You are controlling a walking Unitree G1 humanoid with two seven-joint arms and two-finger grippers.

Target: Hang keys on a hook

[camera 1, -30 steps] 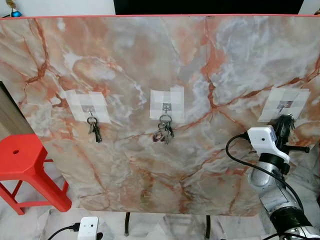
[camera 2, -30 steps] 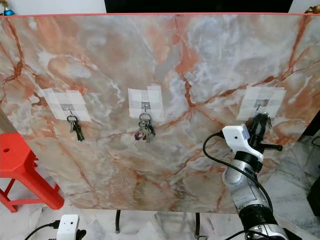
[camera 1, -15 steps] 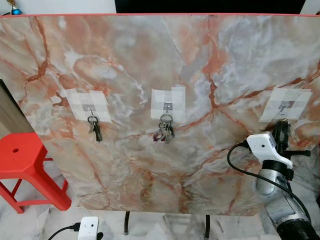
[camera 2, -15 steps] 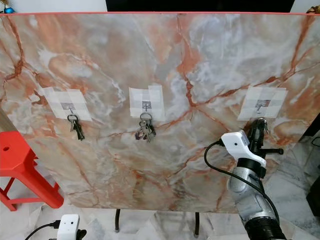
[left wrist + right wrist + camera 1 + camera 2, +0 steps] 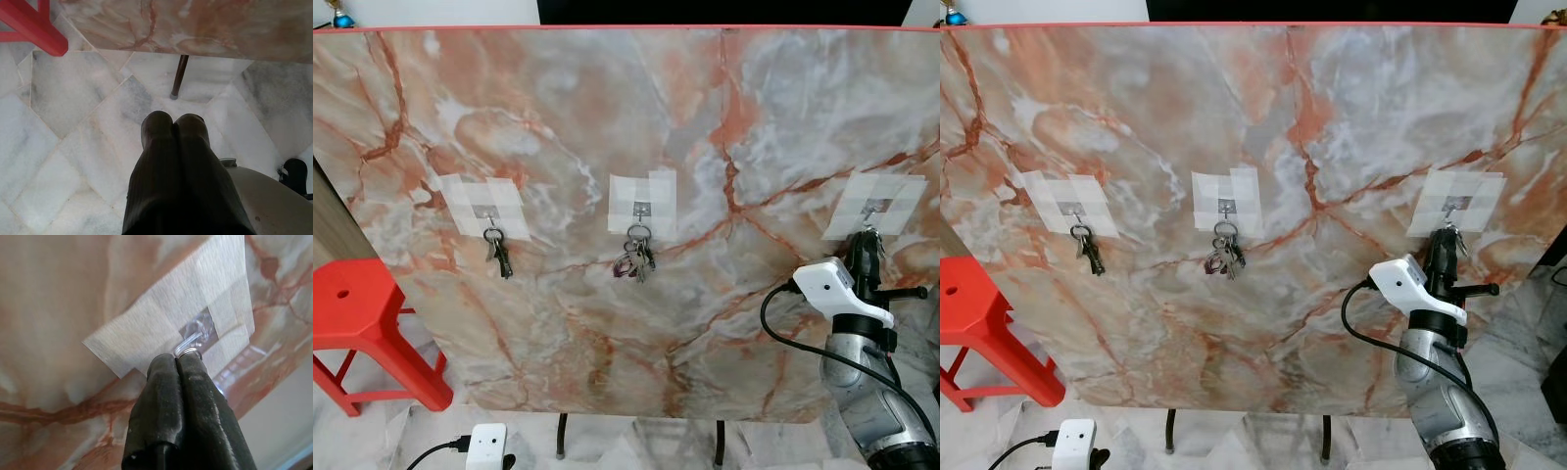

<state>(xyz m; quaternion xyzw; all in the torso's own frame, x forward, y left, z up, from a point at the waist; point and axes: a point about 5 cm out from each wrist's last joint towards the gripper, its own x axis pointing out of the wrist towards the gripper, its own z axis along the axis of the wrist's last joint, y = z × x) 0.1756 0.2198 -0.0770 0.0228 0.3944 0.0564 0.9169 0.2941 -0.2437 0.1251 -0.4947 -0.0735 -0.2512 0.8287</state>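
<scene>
A marble-patterned board (image 5: 607, 127) stands upright with three small hooks, each on a white tape patch. A bunch of keys (image 5: 496, 253) hangs on the left hook and another bunch (image 5: 634, 257) on the middle one. My right gripper (image 5: 871, 243) is raised to the right hook (image 5: 872, 207), shut on the keys' ring (image 5: 189, 352). In the right wrist view the ring touches the clear hook (image 5: 194, 338) just past my fingertips (image 5: 166, 363). My left gripper (image 5: 173, 122) hangs shut above the floor.
A red plastic stool (image 5: 357, 323) stands at the board's left side. My left arm's white wrist camera (image 5: 485, 446) with a cable is held above the marble floor. The board's dark leg (image 5: 178, 78) stands on the tiles.
My right arm's wrist has sunk and shifted a little to the right. The fingertips dipped slightly and came back up under the right hook. The hung keys have not moved.
</scene>
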